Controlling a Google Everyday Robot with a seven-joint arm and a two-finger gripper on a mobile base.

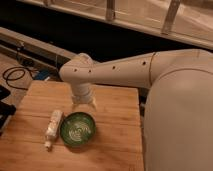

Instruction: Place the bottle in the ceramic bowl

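Observation:
The small white bottle lies on its side on the wooden table, cap end toward the front, just left of the ceramic bowl. The bowl is round, dark green with pale swirls inside, and holds nothing. My gripper hangs from the white arm just behind the bowl's far rim, well above the table, apart from the bottle.
The big white arm fills the right side of the view. Black cables lie on the floor to the left of the table. A dark ledge and railing posts run along the back.

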